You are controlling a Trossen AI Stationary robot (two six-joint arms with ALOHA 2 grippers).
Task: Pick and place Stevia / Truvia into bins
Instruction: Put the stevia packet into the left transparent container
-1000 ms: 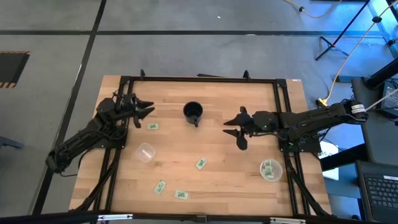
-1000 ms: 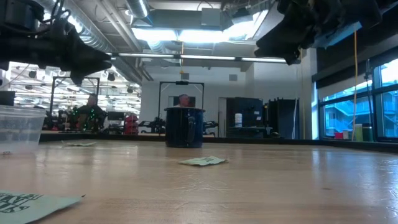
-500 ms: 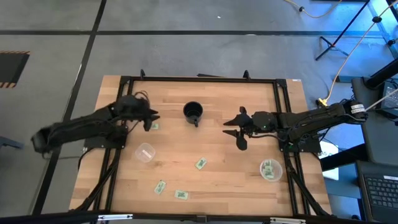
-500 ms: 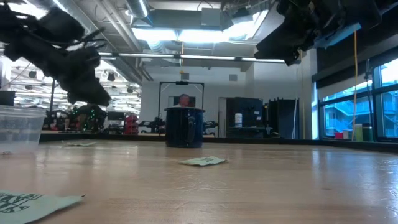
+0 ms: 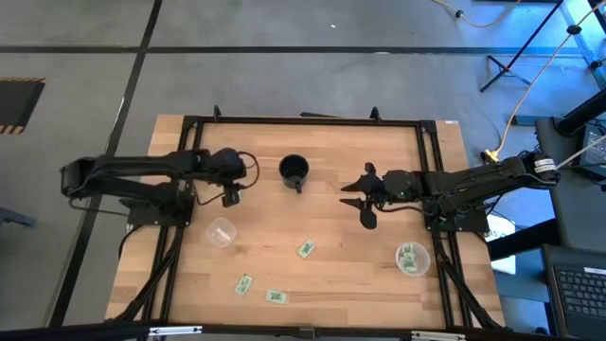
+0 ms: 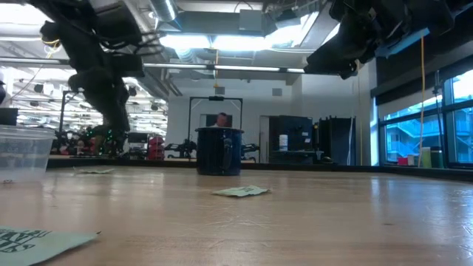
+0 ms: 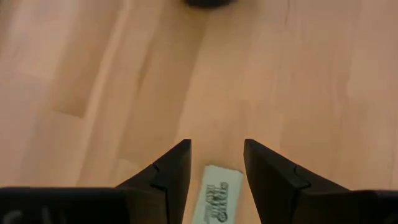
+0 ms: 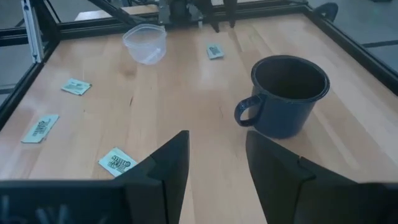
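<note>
L gripper (image 5: 231, 195) mid-left of frame, fingers apart, straddling a Stevia sachet (image 7: 216, 201) on table (image 5: 331, 227), not gripping. R gripper (image 5: 365, 199) centre-right, open, empty.

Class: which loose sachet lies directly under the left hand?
The sachet left of the black mug, between the left hand's open fingers; the others lie nearer the table's front.

I see a grey floor (image 5: 284, 80) with dark lines around the wooden bench (image 5: 331, 227). Behind it, the room has bright ceiling lights (image 6: 222, 41), large windows (image 6: 425, 125) on one side, and a person (image 6: 218, 120) far away.
</note>
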